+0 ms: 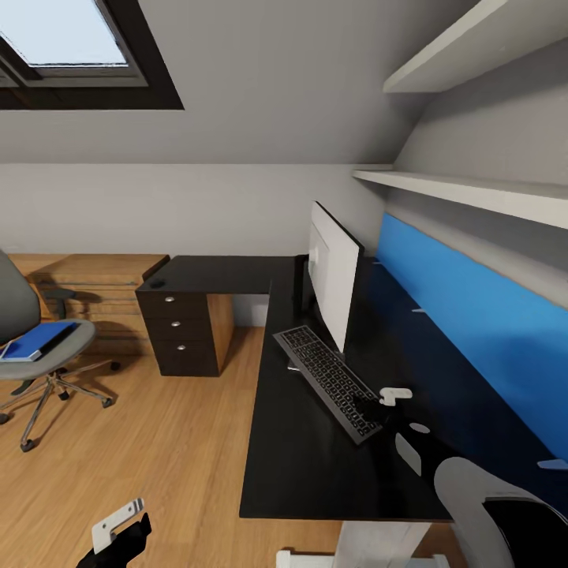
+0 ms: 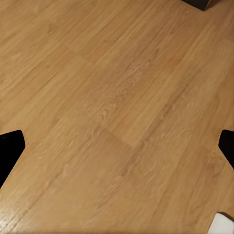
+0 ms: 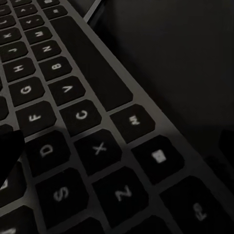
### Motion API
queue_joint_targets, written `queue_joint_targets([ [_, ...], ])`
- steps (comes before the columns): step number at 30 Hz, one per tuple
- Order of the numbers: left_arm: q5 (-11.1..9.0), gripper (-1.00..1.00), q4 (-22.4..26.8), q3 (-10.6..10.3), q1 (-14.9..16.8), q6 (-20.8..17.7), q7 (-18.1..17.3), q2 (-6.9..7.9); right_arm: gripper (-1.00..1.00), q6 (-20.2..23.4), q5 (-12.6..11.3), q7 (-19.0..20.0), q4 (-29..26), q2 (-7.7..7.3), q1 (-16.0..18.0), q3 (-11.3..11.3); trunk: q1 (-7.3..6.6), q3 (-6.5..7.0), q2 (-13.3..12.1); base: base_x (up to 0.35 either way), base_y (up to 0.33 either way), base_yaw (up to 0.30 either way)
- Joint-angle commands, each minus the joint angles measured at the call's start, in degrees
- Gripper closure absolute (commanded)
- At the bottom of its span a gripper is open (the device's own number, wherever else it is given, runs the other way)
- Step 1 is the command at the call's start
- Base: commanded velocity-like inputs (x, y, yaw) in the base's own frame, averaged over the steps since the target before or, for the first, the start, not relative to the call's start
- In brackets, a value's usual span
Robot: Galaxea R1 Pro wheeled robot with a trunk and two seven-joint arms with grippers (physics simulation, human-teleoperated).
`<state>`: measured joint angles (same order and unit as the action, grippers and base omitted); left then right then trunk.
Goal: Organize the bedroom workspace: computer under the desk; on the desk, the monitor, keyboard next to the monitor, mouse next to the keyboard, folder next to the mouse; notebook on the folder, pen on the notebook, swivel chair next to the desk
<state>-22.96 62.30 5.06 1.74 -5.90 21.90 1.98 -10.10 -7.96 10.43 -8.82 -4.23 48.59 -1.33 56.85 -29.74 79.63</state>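
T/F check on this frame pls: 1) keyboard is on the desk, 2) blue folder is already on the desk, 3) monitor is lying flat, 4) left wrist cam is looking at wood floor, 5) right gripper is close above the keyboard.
1) The keyboard is on the desk: true.
2) The blue folder is on the desk: false. It lies on the seat of the swivel chair, out on the floor.
3) The monitor lies flat: false. It stands upright behind the keyboard.
4) Left wrist camera faces wood floor: true.
5) The right gripper is close above the keyboard: true, near its end.
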Motion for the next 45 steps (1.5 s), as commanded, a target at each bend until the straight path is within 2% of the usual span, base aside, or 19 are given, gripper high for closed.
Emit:
queue_joint_targets([
  [1, -0.3, -1.0, 0.1, 0.0, 0.0, -0.3, 0.3, 0.02, -1.0, -0.2, -0.5, 0.3, 0.9, -0.04, 0.0, -1.0, 0.0, -0.07, 0.0, -0.005, 0.001, 0.0],
  [4, -0.3, -1.0, 0.1, 0.0, 0.0, -0.3, 0.3, 0.03, -1.0, -0.2, -0.5, 0.3, 0.9, -0.07, 0.0, -1.0, 0.0, -0.07, 0.0, -0.003, 0.001, 0.0],
  [13, -0.3, -1.0, -0.5, 0.0, 0.0, -0.4, 0.3, 0.04, -1.0, -0.3, -0.4, 0.3, 0.9, -0.07, 0.0, -1.0, -1.97, 1.55, -3.6, 0.0, 0.0, 0.0],
  [22, -0.2, -1.0, -0.9, -0.1, 0.0, -0.3, 0.3, -0.05, -1.0, -0.5, -0.4, 0.2, 0.8, -0.08, 0.0, -0.8, -1.97, 1.55, -3.6, 0.002, 0.0, 0.0],
  [27, -0.2, -1.0, -2.3, -0.3, 0.0, -0.2, 0.1, -0.05, -1.0, -0.9, -0.4, 0.2, 0.6, -0.15, 0.0, -0.7, -1.97, 1.55, -3.6, 0.194, 0.0, 0.0],
  [45, -0.1, -1.0, -2.6, -0.4, 0.0, -0.1, 0.2, -0.11, -1.0, -1.1, -0.5, 1.1, 0.8, 0.21, -0.1, -0.8, -1.97, 1.55, -3.6, 0.105, 0.0, 0.0],
])
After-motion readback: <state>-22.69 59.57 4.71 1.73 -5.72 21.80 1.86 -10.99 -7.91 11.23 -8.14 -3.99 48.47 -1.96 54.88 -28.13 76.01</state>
